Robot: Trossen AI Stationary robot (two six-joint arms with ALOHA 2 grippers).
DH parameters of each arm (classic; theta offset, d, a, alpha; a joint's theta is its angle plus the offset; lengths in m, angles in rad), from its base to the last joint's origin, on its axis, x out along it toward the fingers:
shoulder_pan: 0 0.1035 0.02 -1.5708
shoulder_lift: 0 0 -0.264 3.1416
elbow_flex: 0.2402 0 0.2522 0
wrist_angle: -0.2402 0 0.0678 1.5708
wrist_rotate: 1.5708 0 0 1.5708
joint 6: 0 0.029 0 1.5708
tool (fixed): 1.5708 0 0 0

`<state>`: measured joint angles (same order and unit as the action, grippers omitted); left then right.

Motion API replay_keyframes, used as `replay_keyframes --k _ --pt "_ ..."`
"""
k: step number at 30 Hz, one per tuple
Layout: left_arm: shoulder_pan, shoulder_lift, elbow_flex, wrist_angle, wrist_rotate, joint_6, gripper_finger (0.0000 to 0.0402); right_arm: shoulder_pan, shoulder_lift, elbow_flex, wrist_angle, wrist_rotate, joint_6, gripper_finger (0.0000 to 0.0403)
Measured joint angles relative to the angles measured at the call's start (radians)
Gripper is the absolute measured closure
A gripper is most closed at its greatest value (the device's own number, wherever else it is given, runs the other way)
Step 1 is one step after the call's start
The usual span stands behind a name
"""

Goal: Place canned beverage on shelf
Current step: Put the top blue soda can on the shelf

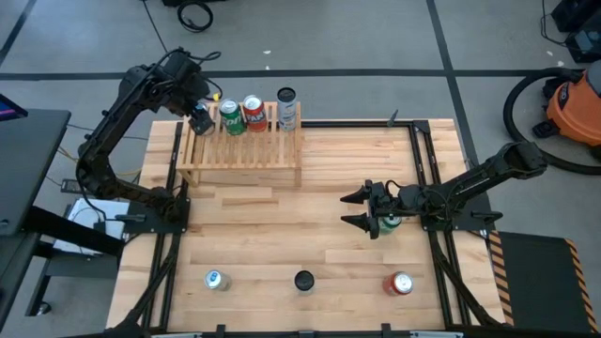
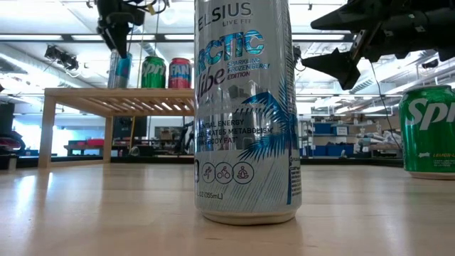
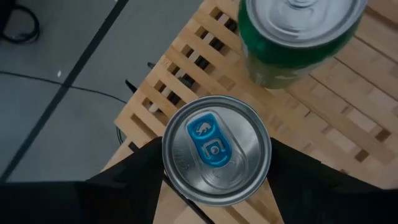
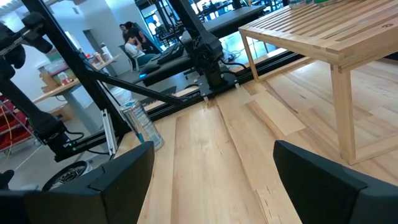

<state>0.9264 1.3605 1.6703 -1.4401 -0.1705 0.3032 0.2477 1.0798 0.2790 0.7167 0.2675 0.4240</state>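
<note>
The light-wood slatted shelf [image 1: 242, 155] stands at the far left of the table. On it stand a green can [image 1: 231, 116], a red can [image 1: 254, 113] and a white can [image 1: 287, 108]. My left gripper [image 1: 200, 118] is at the shelf's left end, shut on a slim silver can with a blue tab [image 3: 216, 149]. My right gripper [image 1: 357, 208] is open and empty above the table's right middle, its fingers pointing toward the left edge. A green Sprite can [image 1: 391, 223] stands on the table below its wrist. My left gripper pinches the silver can's side wall just under its top rim [image 3: 169, 163] between its two fingers, one on each side. The fingers [image 2: 119, 44] come from above, pointing down. The can [image 2: 119, 71] is upright, its bottom at the shelf's slats at the left end.
Three more cans stand near the table's near edge: a silver-blue one [image 1: 216, 280], a black-topped Celsius can [image 1: 303, 280] and a red one [image 1: 401, 284]. The shelf's slats to the right of the white can are bare. An orange vacuum [image 1: 573, 103] stands beyond the table's right side.
</note>
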Motion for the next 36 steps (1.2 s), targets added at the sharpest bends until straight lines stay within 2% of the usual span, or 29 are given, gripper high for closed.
replay_keyframes --k 7,11,20,27,36 --pt "0.000 0.000 0.000 0.001 0.016 0.060 0.0150 0.000 0.000 0.000 0.000 0.000 0.000 0.0064" --pt "0.001 -0.001 0.000 0.002 0.078 0.099 0.0150 0.000 0.000 0.000 0.000 0.000 0.000 0.0064" --pt "0.000 -0.001 -0.001 -0.006 0.147 0.182 0.0150 0.000 0.000 0.000 0.000 0.000 0.000 0.0064" --pt "0.003 -0.001 -0.001 -0.008 0.160 0.200 0.0150 0.000 0.000 0.000 0.000 0.000 0.000 0.0064" --pt "0.060 -0.015 -0.002 -0.042 0.170 0.205 0.0150 0.000 0.000 0.000 0.000 0.000 0.000 0.0064"
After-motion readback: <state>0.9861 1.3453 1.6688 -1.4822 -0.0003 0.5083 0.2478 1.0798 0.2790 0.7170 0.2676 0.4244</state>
